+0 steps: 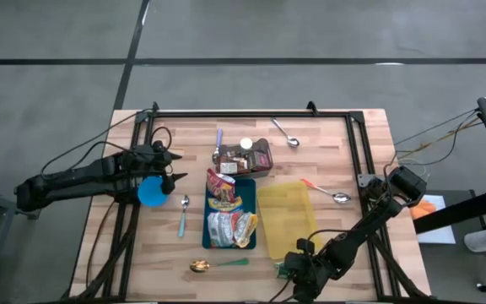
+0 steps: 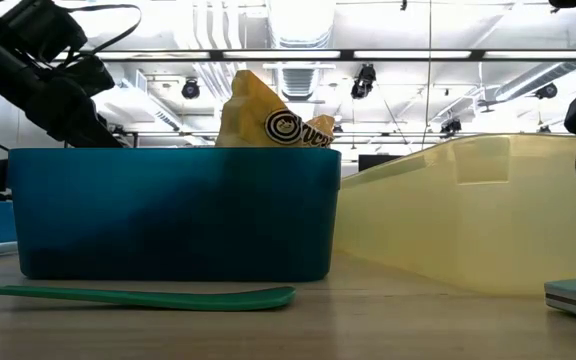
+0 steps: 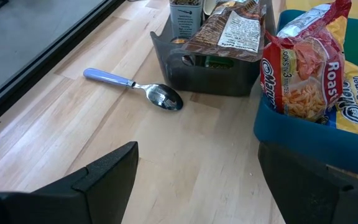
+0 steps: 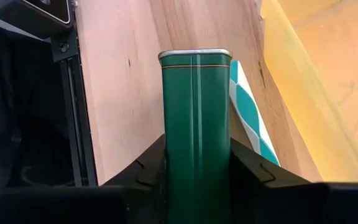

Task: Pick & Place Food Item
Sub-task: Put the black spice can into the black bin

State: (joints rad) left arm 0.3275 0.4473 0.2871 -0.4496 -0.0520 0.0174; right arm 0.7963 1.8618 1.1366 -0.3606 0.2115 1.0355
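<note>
My right gripper is at the table's near edge, shut on a flat green tin with a silver rim. A white-and-teal checkered pack lies on the wood beside the tin. A blue bin at the table's middle holds ramen and noodle packets; one yellow packet sticks up above its wall. My left gripper waits open above the wood at the left, beside a blue bowl, touching nothing. My right gripper pinches the green tin between its two fingers, one on each broad face. The fingers slant down from the near right and lie along the tin, whose rimmed end points away from them. Whether that end rests on the table, I cannot tell.
A shallow yellow tray lies right of the blue bin, close to my right gripper. A dark bin of packets stands behind the blue one. Spoons lie about: blue-handled, green-handled, two at the right.
</note>
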